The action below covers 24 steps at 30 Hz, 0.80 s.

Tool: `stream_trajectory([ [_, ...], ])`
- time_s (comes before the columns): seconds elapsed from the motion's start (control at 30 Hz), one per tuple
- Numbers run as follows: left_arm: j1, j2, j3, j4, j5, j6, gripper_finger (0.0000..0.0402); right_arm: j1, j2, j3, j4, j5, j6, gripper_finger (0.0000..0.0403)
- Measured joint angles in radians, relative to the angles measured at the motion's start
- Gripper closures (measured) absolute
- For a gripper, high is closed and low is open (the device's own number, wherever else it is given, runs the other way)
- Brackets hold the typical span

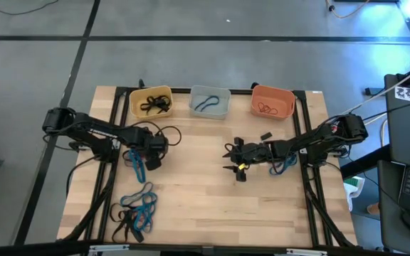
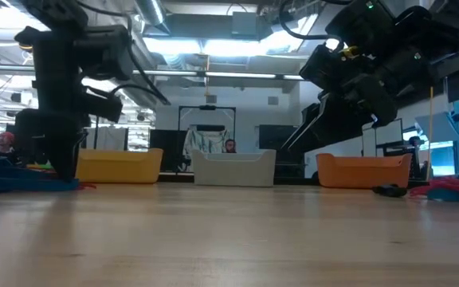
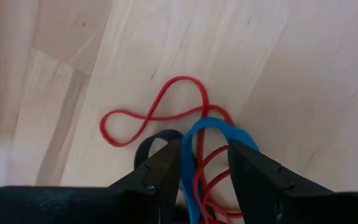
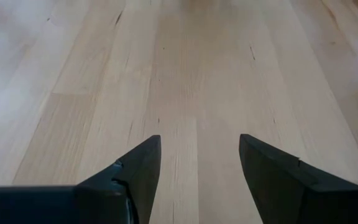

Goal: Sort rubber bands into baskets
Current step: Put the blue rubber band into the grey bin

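Several rubber bands (image 1: 137,210) lie heaped at the near left edge of the tabletop (image 1: 212,203). Further in, the left gripper (image 3: 204,168) is down over a small tangle, its spread jaws straddling a blue band (image 3: 219,127) with a red band (image 3: 160,112) beside it; only the left wrist view shows this. The pick seems in hand: next the jaws must close on one band alone. The right gripper (image 4: 197,162) hovers over bare wood, jaws apart. Farthest stand the yellow basket (image 1: 151,102), grey basket (image 1: 210,102) and orange basket (image 1: 272,102), each already holding bands.

Matt pale wood table (image 1: 198,192), smooth plastic baskets (image 1: 209,102), thin rubber bands (image 3: 166,115)
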Motion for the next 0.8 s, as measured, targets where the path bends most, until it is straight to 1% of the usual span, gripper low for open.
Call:
stream_trajectory([
  [0.1, 0.001, -0.001, 0.002, -0.026, -0.002, 0.016, 0.0271, 0.0, 0.0, 0.0, 0.0, 0.0, 0.0, 0.0185],
  [0.27, 0.0, -0.002, 0.039, -0.08, -0.006, 0.008, 0.0271, 0.0, 0.0, 0.0, 0.0, 0.017, -0.001, 0.0185],
  [0.43, 0.005, -0.002, 0.051, -0.088, -0.057, 0.023, 0.0271, 0.0, 0.0, 0.0, 0.0, 0.024, -0.001, 0.0185],
  [0.53, 0.007, -0.002, 0.035, -0.048, -0.049, 0.041, 0.0271, 0.0, 0.0, 0.0, 0.0, 0.024, -0.001, 0.0185],
  [0.6, 0.007, -0.002, 0.015, -0.018, 0.01, 0.08, 0.0271, 0.0, 0.0, 0.0, 0.0, 0.024, -0.001, 0.0185],
  [0.67, 0.006, 0.0, 0.003, 0.006, 0.038, 0.089, 0.0271, 0.0, 0.0, 0.0, 0.0, 0.024, -0.001, 0.0185],
  [0.73, 0.007, 0.0, -0.001, 0.005, 0.03, 0.084, 0.0271, 0.0, 0.0, 0.0, -0.001, 0.024, -0.001, 0.0185],
  [0.8, 0.007, 0.0, -0.002, 0.006, -0.005, 0.071, 0.0271, 0.0, 0.0, 0.0, -0.001, 0.024, -0.001, 0.0185],
])
